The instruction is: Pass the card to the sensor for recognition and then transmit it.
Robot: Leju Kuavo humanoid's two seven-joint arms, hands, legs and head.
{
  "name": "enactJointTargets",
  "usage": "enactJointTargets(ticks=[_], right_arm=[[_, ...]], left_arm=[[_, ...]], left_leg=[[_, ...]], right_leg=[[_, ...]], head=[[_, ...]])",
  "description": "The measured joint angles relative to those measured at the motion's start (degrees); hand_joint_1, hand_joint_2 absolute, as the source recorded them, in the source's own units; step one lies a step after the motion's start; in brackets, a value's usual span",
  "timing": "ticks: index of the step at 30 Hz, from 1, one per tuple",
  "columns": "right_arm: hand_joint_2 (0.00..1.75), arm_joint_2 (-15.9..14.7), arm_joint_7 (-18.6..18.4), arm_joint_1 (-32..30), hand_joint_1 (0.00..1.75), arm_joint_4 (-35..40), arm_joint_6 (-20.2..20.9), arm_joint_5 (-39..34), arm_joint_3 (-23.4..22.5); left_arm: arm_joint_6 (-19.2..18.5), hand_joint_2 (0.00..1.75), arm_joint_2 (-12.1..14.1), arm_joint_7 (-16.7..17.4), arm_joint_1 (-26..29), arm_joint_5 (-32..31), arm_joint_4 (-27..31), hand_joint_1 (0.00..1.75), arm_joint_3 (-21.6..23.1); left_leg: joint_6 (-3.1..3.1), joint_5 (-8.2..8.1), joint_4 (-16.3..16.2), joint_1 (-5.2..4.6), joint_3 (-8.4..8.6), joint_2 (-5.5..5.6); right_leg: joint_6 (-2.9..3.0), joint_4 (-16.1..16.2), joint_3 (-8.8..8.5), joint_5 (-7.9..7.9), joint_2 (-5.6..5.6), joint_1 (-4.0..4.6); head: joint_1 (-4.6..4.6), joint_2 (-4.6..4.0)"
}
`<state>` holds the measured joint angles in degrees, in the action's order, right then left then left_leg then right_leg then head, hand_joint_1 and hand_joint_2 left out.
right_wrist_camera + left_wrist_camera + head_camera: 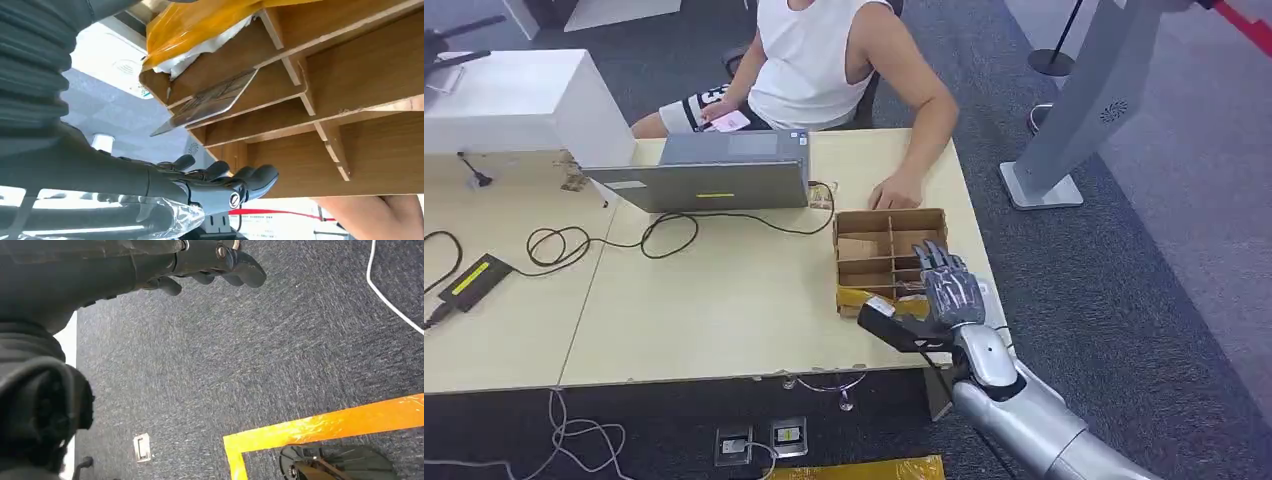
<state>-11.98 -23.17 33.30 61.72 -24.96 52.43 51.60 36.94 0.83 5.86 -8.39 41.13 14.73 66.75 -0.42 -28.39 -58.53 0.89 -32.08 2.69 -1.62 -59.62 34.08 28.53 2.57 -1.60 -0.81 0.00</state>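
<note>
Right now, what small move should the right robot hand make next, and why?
Probably draw the open right robot hand back, away from the compartmented wooden box, leaving the card in it. The hand hovers over the box with fingers apart and holds nothing, while the card leans in a compartment, one edge sticking out past the box, so it seems already let go.

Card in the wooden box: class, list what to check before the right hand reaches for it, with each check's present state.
1. Card reachable, sticking out of a box compartment: ok.
2. Right hand above the box: ok.
3. Right hand empty, fingers apart: ok.
4. Left hand away from the table, hanging over the floor: ok.
5. Person's hand beside the box: not ok.
6. Sensor's place: cannot tell.
</note>
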Motion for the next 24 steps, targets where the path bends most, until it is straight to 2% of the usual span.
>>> enactJointTargets(ticks=[20,21,22,24], right_arm=[[1.75,-2.0,-0.7,-0.7,0.0,2.4,0.5,0.5,-1.0],[1.75,-2.1,-0.7,-0.7,1.08,2.5,0.5,0.5,-1.0],[1.75,-2.1,-0.7,-0.7,1.75,2.5,0.5,0.5,-1.0],[1.75,-2.2,-0.7,-0.7,1.75,2.6,0.6,0.5,-1.0]], left_arm=[[-0.3,0.0,-0.2,0.0,-0.2,-0.4,0.0,0.0,0.7],[-0.3,0.0,-0.2,0.0,-0.2,-0.4,0.0,0.0,0.7],[-0.3,0.0,-0.2,0.0,-0.2,-0.4,0.0,0.0,0.7],[-0.3,0.0,-0.2,0.0,-0.3,-0.4,0.0,0.0,0.7]], left_leg=[[0.0,0.0,0.0,0.0,0.01,-0.03],[0.0,0.0,0.0,0.0,0.01,-0.03],[0.0,0.0,0.0,0.0,0.01,-0.03],[0.0,0.0,0.0,0.0,0.0,-0.03]], right_leg=[[0.0,0.0,0.0,0.0,0.12,0.0],[0.0,0.0,0.0,0.0,0.12,0.0],[0.0,0.0,0.0,0.0,0.12,0.0],[0.0,0.0,0.0,0.0,0.12,0.0]], head=[[0.0,0.0],[0.0,0.0],[0.0,-0.02],[0.0,0.0]])
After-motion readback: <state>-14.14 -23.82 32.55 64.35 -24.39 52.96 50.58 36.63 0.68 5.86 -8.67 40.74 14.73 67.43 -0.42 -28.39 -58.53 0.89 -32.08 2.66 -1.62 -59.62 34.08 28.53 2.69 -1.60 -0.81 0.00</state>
